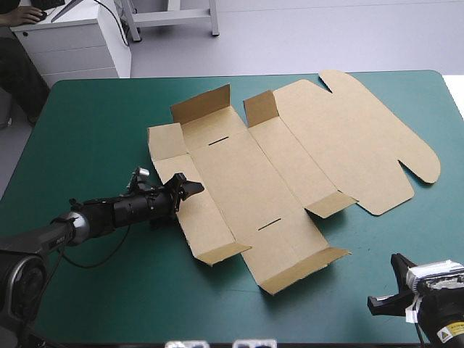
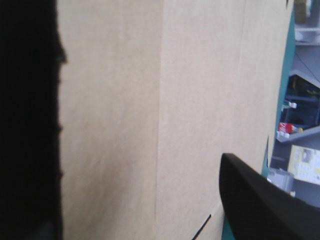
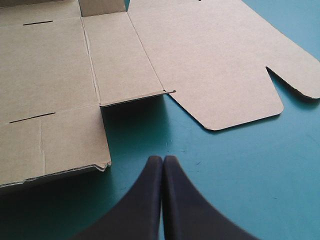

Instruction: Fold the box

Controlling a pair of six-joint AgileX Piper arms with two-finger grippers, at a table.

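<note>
Fingers of the right gripper (image 3: 163,160) meet in one pointed arch at the lower centre of its wrist picture, over bare teal-green cover (image 3: 240,165), just short of the box (image 3: 50,75). Higher, at centre left of the overhead picture, we see the left gripper (image 1: 187,187) spread open over the box's left panel. The brown sheet lies flat mid-table, small flaps raised, lid reaching the upper right.

In the left wrist view the box (image 2: 150,100) fills nearly everything, its outline cut off. One finger (image 2: 27,125) of the left end effector (image 1: 187,188) is a blurred black mass. At the table's (image 1: 87,116) near right corner the right end effector (image 1: 392,281) is partly cut off.
</note>
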